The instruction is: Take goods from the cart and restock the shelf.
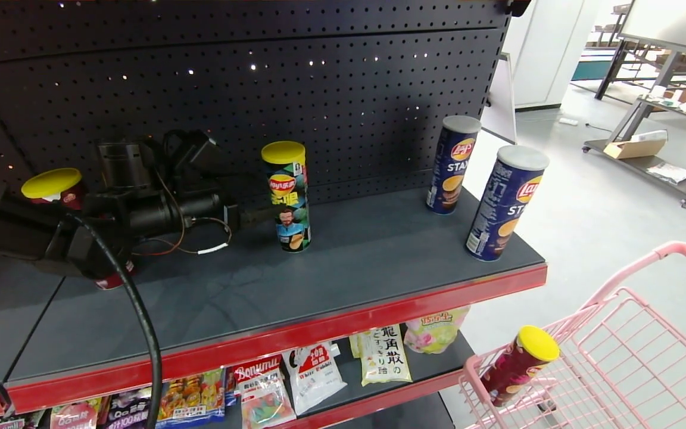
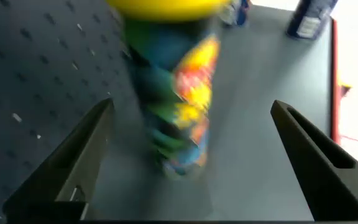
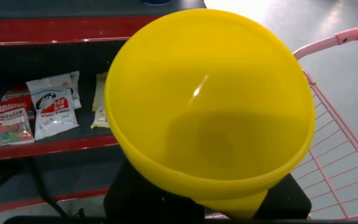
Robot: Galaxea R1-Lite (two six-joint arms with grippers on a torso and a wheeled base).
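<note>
A chips can with a yellow lid and green-teal print point(image 1: 287, 196) stands upright on the dark upper shelf point(image 1: 343, 268) near the pegboard. My left gripper point(image 1: 249, 215) is just to its left, open. In the left wrist view the can point(image 2: 179, 106) sits between the spread fingertips point(image 2: 98, 124) and a little beyond them, untouched. My right gripper point(image 3: 216, 202) is shut on another can, whose yellow lid point(image 3: 210, 99) hides most of the fingers. A dark red can with a yellow lid point(image 1: 518, 363) leans in the corner of the pink cart point(image 1: 623, 333).
Two blue cans point(image 1: 453, 164) point(image 1: 507, 202) stand at the shelf's right end. A red can with a yellow lid point(image 1: 52, 185) sits behind my left arm. Snack bags point(image 1: 313, 375) fill the lower shelf. The shelf's middle front is bare.
</note>
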